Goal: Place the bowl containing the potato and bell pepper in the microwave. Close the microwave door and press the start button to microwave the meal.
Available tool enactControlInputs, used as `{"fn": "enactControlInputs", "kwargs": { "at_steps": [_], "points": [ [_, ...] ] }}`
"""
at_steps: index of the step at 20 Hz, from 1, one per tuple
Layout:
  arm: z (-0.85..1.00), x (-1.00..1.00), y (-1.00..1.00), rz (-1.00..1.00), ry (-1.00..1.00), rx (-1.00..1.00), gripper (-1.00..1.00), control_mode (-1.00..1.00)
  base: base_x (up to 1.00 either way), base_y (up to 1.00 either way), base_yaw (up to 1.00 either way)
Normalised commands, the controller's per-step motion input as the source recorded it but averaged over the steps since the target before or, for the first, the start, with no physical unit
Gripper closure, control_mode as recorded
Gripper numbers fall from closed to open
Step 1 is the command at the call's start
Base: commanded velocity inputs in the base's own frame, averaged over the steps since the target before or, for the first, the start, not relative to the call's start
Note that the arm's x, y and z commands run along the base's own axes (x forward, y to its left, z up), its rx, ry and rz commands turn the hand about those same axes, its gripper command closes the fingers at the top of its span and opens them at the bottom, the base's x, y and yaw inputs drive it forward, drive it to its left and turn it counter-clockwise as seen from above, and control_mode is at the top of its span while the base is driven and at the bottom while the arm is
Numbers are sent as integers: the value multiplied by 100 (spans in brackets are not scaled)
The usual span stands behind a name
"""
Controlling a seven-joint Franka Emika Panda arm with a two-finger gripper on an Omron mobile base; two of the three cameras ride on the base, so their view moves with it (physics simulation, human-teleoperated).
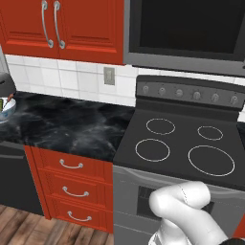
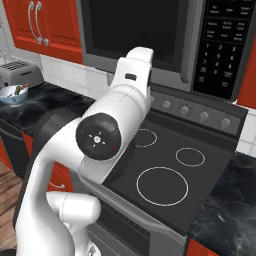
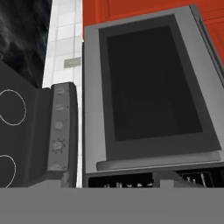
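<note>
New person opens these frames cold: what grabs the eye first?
The white arm fills the foreground of the right base view, reaching up over the black stove toward the microwave mounted above it. The microwave door looks shut, its dark window and long bar handle close in the hand view. Far left on the black marble counter sits a small white bowl beside a toaster, under red cabinets.

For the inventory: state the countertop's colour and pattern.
Black countertop with grey-white marbled veining, clearest in the left base view.
</note>
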Motion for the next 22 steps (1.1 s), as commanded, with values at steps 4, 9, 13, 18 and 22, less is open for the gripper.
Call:
{"fn": "enactControlInputs", "kwargs": {
  "at_steps": [4, 9, 13, 18, 22],
  "points": [
    [0, 0, -2, 0, 0, 0, 100, -100, 0, 0, 0],
    [-12, 5, -41, 0, 0, -3, 100, -100, 0, 0, 0],
    [-15, 22, -38, 1, 0, -8, 100, -100, 0, 0, 0],
    [-7, 39, -18, 1, 0, -3, 100, -100, 0, 0, 0],
    [-10, 44, -15, 2, 0, 0, 100, -100, 0, 0, 0]
  ]
}}
